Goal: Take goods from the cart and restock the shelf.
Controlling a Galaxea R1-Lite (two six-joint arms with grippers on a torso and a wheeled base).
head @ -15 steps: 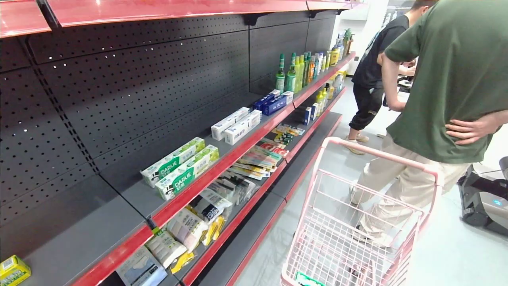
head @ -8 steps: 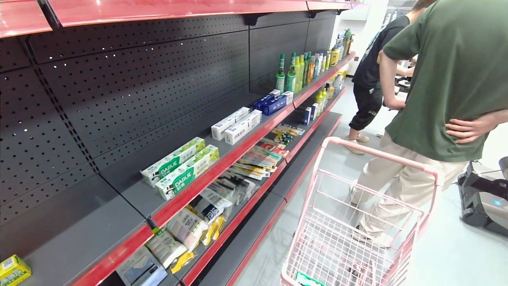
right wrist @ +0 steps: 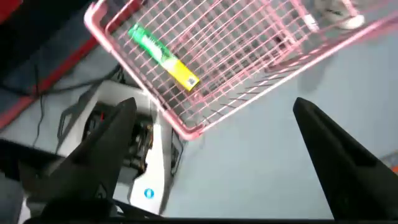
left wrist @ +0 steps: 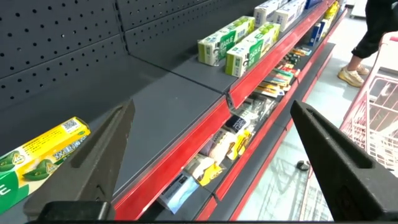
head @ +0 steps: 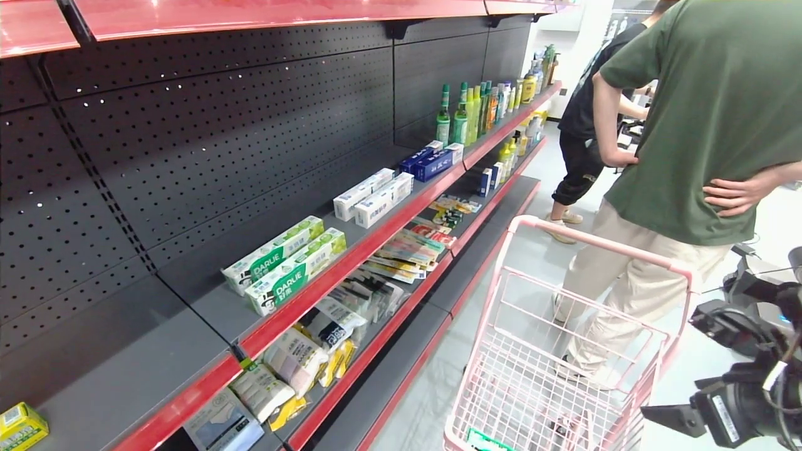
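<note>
The pink wire cart (head: 601, 247) stands in the aisle to the right of the shelf. A green and yellow box (right wrist: 165, 57) lies on the cart's floor (right wrist: 249, 43); its green end (head: 485, 441) peeks in at the bottom of the head view. My right gripper (head: 686, 369) hangs open beside the cart's right rim, above the floor, and holds nothing (right wrist: 214, 102). My left gripper (left wrist: 212, 107) is open and empty in front of the grey middle shelf board (left wrist: 168, 106). A yellow-green box (left wrist: 43, 155) sits on that board near it.
Green toothpaste boxes (head: 285, 260), white boxes (head: 373, 197) and blue boxes (head: 432, 161) line the middle shelf (head: 351, 257). Packets fill the lower shelf (head: 313, 351). A person in a green shirt (head: 702, 113) stands right behind the cart; another person stands farther down the aisle.
My right arm has come down into the head view at the bottom right. The person in the green shirt has straightened a little. Shelf and cart are unmoved.
</note>
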